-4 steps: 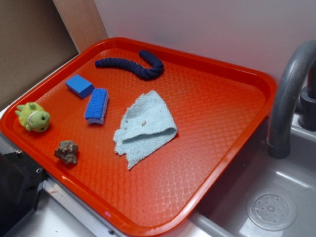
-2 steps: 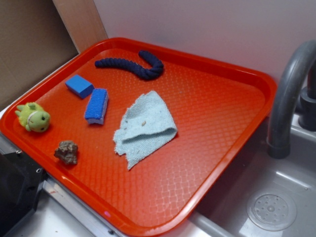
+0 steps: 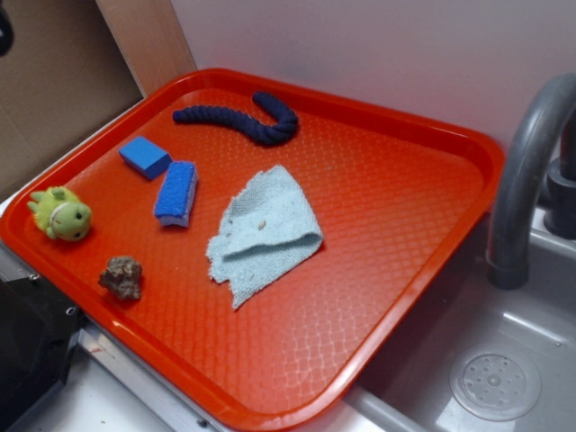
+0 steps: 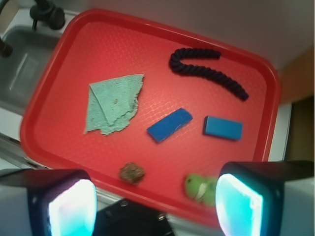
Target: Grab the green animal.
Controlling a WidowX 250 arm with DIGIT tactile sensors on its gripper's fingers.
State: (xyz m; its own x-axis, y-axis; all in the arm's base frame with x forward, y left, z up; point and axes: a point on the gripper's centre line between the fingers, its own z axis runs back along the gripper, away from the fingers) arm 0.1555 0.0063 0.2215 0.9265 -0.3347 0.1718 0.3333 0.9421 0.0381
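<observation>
The green animal [image 3: 61,214], a small yellow-green plush with a white face patch, lies near the left edge of the red tray [image 3: 432,126]. In the wrist view the green animal [image 4: 199,188] shows low in the frame, partly hidden behind the right finger [image 4: 241,206]. My gripper [image 4: 155,209] hangs high above the tray's near edge, open, with nothing between its fingers. In the exterior view only a dark bit of the arm shows at the top left corner.
On the tray lie a brown lumpy thing [image 3: 122,276], two blue sponges [image 3: 145,157] [image 3: 177,193], a light blue cloth [image 3: 264,232] and a dark blue rope [image 3: 247,120]. A grey faucet [image 3: 526,171] and sink [image 3: 490,382] sit at the right. A black box [image 3: 27,346] is at the lower left.
Nothing on the tray has moved. A dark bit of the arm has come into view at the top left corner of the exterior view.
</observation>
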